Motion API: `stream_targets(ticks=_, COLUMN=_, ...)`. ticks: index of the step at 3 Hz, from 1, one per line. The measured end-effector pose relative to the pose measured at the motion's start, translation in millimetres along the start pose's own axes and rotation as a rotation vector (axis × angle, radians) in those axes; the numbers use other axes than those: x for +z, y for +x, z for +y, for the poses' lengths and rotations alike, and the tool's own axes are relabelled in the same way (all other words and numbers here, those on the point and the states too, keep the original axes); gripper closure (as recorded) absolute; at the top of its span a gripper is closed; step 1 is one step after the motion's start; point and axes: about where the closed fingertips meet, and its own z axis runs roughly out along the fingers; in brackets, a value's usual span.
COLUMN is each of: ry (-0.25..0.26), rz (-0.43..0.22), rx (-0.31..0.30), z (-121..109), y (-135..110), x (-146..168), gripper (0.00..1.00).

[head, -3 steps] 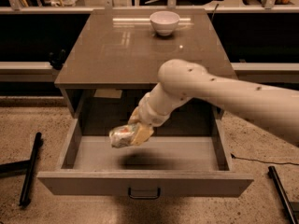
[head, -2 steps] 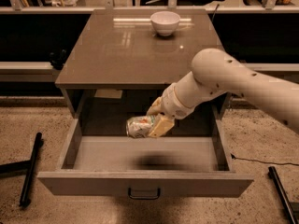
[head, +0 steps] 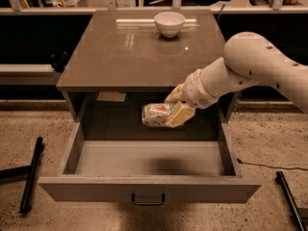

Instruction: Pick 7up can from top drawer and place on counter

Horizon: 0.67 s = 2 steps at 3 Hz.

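The 7up can (head: 155, 114), silvery with green and a red mark, lies sideways in my gripper (head: 174, 110), which is shut on it. I hold it in the air above the open top drawer (head: 96, 189), just below the front edge of the counter (head: 120, 52). The drawer is pulled fully out, its grey floor is bare, and a small dark handle (head: 148, 199) sits at the centre of its front panel. My white arm (head: 250, 64) reaches in from the right.
A white bowl (head: 169, 23) stands at the back middle of the counter. A paper note (head: 111, 97) is under the counter at the back left. Black bars (head: 30, 174) lie on the speckled floor at left and right (head: 290, 196).
My gripper has lifted the can up out of the drawer and carried it to the right, from low over the drawer floor to just under the counter's front edge.
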Motion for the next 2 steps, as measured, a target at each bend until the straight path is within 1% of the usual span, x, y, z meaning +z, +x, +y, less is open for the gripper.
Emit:
stream_targets(ticks=1, ry=0.027, rz=0.0, rx=0.005, z=-10, y=2, x=-5, gripper=1.0)
stream_targets(ticks=2, ry=0.115, rz=0.045, rx=-0.004, z=-46, y=4, x=-43, gripper=1.0)
